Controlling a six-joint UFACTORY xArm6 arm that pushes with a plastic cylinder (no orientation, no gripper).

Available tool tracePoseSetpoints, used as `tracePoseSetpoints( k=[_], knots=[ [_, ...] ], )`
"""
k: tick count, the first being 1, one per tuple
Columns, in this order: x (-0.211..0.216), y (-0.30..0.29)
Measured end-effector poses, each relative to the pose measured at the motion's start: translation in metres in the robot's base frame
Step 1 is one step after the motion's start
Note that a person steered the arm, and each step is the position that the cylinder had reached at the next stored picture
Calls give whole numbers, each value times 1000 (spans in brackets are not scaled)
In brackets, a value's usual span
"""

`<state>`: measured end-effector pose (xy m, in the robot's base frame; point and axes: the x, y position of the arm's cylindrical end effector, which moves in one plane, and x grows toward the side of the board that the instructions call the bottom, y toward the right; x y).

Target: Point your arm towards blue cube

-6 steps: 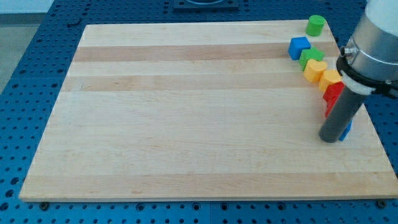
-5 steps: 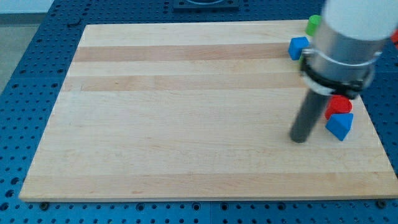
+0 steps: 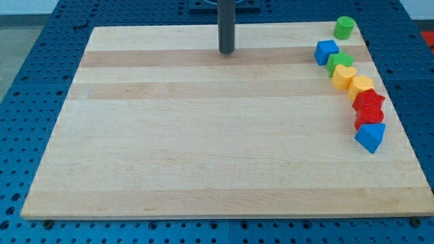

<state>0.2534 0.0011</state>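
My tip [image 3: 226, 51] rests on the wooden board [image 3: 203, 135] near the view's top, left of centre-right. The blue cube [image 3: 326, 51] sits far to the tip's right, at about the same height in the view. Below the cube a curved row runs down the right side: a green block [image 3: 340, 61], two yellow blocks [image 3: 344, 75] [image 3: 361, 85], two red blocks [image 3: 369, 101] [image 3: 368, 116] and a blue triangular block [image 3: 370, 137]. The tip touches no block.
A green cylinder [image 3: 344, 27] stands at the board's top right corner. The board lies on a blue perforated table [image 3: 27, 81].
The rod has moved from beside the red and blue blocks at the right to the view's top, well left of the blue cube. The blocks have not moved.
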Motion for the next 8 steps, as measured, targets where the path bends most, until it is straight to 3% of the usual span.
tracePoseSetpoints(
  k=[2, 8],
  knots=[
    [-26, 32],
    [-15, 179]
  ],
)
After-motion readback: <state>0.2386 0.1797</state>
